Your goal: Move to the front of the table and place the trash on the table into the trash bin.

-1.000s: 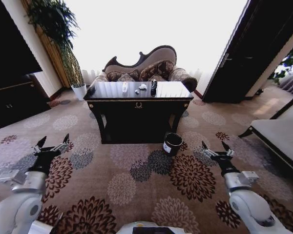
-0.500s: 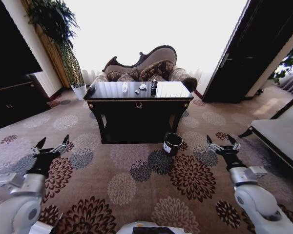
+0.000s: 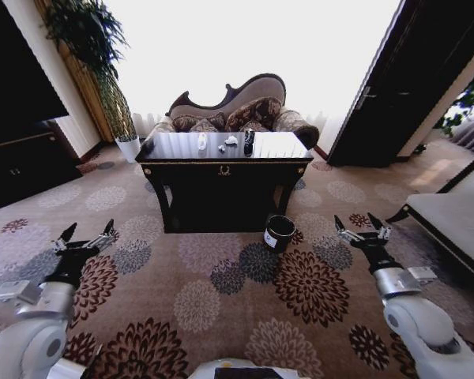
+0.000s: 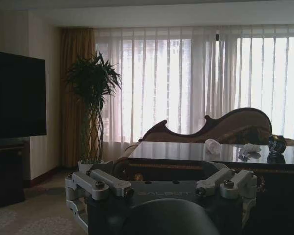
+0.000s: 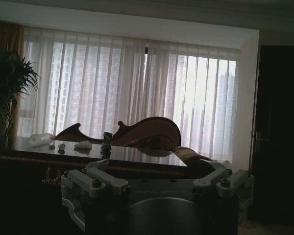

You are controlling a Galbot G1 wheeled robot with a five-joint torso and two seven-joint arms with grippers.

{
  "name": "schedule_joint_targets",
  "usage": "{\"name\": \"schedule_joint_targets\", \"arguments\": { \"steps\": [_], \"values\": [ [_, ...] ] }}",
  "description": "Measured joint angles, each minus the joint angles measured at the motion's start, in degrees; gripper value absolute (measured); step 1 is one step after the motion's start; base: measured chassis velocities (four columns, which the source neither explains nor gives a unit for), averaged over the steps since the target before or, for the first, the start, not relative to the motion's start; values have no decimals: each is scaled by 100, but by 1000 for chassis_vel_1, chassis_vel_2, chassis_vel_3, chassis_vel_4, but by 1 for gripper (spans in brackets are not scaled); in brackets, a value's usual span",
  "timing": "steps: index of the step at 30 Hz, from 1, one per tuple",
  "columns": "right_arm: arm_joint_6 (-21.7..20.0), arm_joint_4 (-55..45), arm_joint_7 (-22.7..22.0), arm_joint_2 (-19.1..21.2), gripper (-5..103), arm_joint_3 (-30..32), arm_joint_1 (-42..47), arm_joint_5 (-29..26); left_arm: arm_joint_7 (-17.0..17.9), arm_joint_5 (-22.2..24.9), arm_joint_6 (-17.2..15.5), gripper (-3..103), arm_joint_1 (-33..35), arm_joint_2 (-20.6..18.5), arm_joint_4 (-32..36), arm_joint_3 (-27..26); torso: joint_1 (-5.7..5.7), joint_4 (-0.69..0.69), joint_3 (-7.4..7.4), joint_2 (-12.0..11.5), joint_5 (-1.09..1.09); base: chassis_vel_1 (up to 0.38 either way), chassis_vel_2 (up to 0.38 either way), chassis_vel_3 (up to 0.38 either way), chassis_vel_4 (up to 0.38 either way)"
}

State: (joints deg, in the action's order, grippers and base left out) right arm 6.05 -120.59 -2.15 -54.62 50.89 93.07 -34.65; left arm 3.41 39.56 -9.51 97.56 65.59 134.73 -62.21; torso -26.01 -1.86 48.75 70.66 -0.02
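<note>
Robot faces the desk, approach step not yet done.
Trash lies on the desk top, trash bin by its front-right leg; left gripper and right gripper hover wide, empty; closing in looks needed.

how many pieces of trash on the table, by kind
clear plastic bottle: 1
dark crushed can: 1
white paper scraps: 2, one larger, one small
total: 4, all on the table
</note>
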Motion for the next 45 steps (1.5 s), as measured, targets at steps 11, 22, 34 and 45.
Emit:
{"name": "schedule_joint_targets", "arguments": {
  "steps": [11, 22, 34, 45],
  "values": [
    [65, 74, 49, -45, 100, -115, -94, -20, -35, -75, 1, 100, 55, 43, 46, -8, 1, 0, 0, 1, 0, 0, 0, 0, 0],
    [66, 84, 67, -55, 100, -127, -100, -4, -96, -19, 24, 100, -83, -4, 30, -99, 2, 0, -1, 1, 0, -91, 100, 87, -102],
    [-2, 22, 52, -14, 100, -82, -121, -5, -127, 53, 28, 100, -204, -74, 8, -146, -5, 0, 2, -2, 1, -253, 258, 245, -269],
    [-39, -88, -55, 46, 100, -15, -211, -56, -153, 48, 28, 100, -214, -62, 19, -138, 2, 0, -1, 1, 0, -216, 215, 209, -227]
  ]
}}
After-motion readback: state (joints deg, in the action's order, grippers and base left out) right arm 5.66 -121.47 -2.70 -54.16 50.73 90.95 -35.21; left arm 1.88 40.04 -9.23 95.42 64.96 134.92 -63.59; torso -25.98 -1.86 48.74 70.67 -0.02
